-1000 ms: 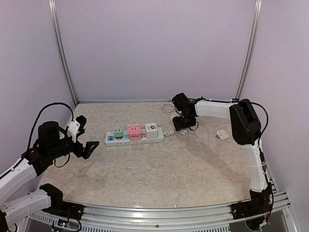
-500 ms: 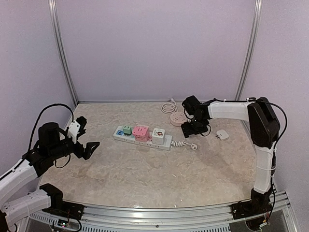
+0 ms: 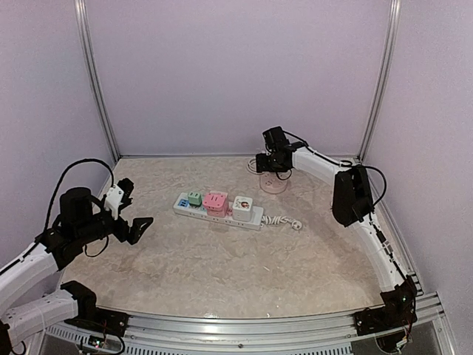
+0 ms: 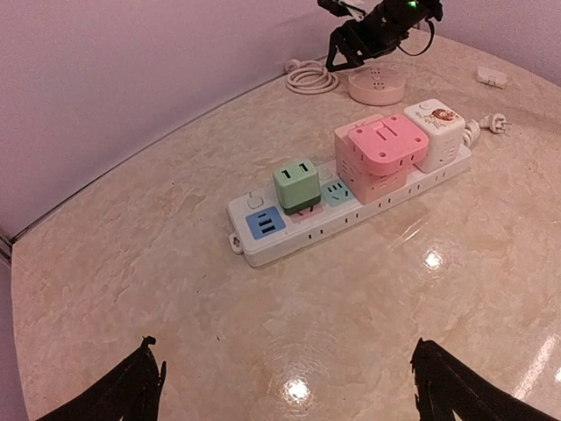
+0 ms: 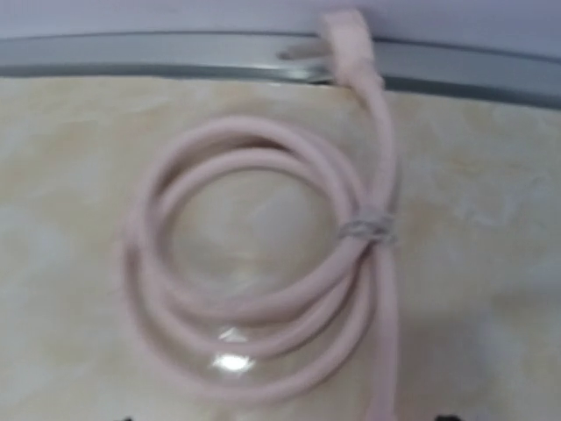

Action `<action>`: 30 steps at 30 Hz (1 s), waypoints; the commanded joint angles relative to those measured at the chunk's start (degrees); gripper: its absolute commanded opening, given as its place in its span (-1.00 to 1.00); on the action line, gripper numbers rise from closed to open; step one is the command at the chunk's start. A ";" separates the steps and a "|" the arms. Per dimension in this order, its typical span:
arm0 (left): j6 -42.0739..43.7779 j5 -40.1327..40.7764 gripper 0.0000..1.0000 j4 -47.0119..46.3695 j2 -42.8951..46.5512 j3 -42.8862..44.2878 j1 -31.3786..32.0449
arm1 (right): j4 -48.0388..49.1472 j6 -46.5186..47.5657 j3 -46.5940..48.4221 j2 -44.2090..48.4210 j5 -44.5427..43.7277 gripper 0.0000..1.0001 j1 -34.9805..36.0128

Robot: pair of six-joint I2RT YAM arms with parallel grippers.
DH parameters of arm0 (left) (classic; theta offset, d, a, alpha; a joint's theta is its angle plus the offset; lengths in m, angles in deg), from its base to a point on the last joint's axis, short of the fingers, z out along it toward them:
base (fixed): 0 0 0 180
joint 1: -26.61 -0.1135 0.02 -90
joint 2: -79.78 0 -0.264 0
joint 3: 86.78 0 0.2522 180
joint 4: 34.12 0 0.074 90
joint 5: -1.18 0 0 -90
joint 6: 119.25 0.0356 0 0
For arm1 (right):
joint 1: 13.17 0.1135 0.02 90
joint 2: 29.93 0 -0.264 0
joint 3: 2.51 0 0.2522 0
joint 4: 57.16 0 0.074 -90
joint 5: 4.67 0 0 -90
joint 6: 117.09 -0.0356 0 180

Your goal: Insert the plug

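A white power strip lies mid-table with a green, a pink and a white cube adapter plugged in; it also shows in the left wrist view. Its white plug lies loose on the table to its right. My right gripper hovers at the back wall over a coiled pink cable whose pink plug rests against the wall rail; only its fingertips show, wide apart and empty. My left gripper is open and empty, left of the strip.
A pink round socket sits just in front of the right gripper. A small white adapter lies at the far right, hidden by the right arm in the top view. Walls and a metal rail close the back.
The power strip was shifted right and turned slightly. My right gripper left the round socket and moved back and left to above the coiled cable. The left arm has not moved.
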 commanded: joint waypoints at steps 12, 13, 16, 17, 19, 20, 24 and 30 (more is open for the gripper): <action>0.50 -0.29 0.93 -3.77 0.35 -0.18 -0.34 | -18.25 0.89 3.56 -6.55 -0.94 0.27 -0.03; 0.49 -0.34 0.93 -3.75 0.40 -0.12 -0.37 | -20.21 1.59 2.62 -6.83 -0.65 0.24 0.24; 0.51 -0.51 0.93 -2.90 0.95 0.14 -0.36 | -23.31 1.37 -3.19 -4.51 1.18 0.13 0.39; 0.46 -0.45 0.93 -2.58 1.17 0.11 -0.43 | -22.70 1.31 -7.53 -2.19 1.04 0.11 0.54; 0.34 -0.43 0.93 -1.96 1.73 0.15 -0.50 | -19.89 1.19 -18.71 4.13 0.18 0.10 1.04; 0.31 -0.37 0.93 -1.66 1.99 0.08 -0.48 | -17.81 1.15 -24.70 9.08 -0.38 0.10 1.42; 0.80 -0.79 0.92 -1.58 3.04 -0.49 -0.62 | -9.34 -0.95 -49.55 23.52 -1.48 0.10 1.79; 0.94 -2.00 0.92 -2.70 3.04 -0.80 -0.44 | -0.15 -3.07 -74.25 38.95 2.82 0.08 5.26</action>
